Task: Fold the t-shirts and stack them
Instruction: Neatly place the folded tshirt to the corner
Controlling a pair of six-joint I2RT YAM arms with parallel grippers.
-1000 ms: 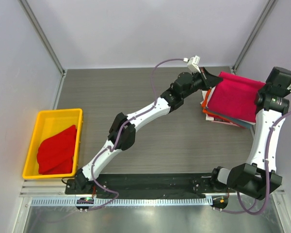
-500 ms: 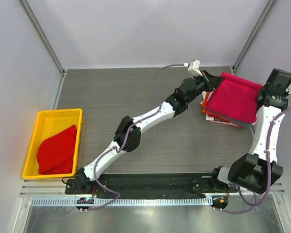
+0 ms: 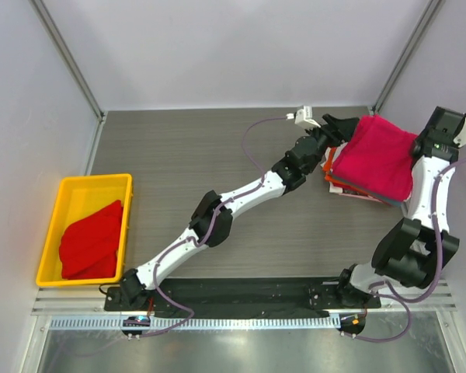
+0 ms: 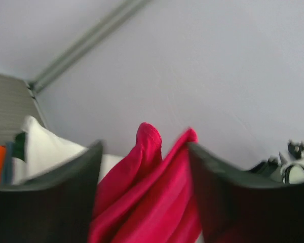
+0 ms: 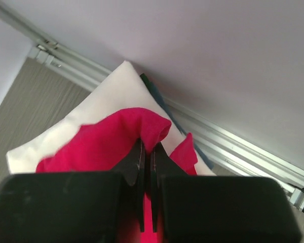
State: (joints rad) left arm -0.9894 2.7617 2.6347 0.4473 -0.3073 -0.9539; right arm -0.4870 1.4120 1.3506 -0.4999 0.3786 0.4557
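One magenta shirt tops the stack at the far right of the table. Right gripper pinches its raised fold; left gripper stands jaws apart at its edge. One red shirt lies in the yellow tray, left.

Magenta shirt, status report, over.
Left gripper open, magenta shirt unclamped between its jaws. Right gripper shut on magenta shirt, draped over stack. Nothing blocking either arm.
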